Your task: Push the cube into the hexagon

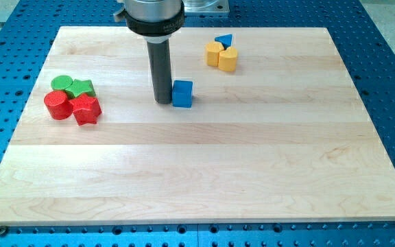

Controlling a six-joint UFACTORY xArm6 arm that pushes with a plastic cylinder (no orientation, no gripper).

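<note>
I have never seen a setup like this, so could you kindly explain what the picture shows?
One camera looks down at a wooden board on a blue perforated table. The dark rod is the arm's pushing tool; it holds nothing. My tip sits just to the view's left of the blue cube. Toward the view's top right lie two yellow blocks, one probably the hexagon, and a blue triangle. At the view's left cluster two green blocks and two red blocks.

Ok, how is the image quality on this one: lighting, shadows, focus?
Camera view: even, soft light; my tip and the blue cube cast only faint shadows on the wooden board. No strong glare. Blocks are sharp; the yellow hexagon reads clearly. No obvious distortion.
</note>
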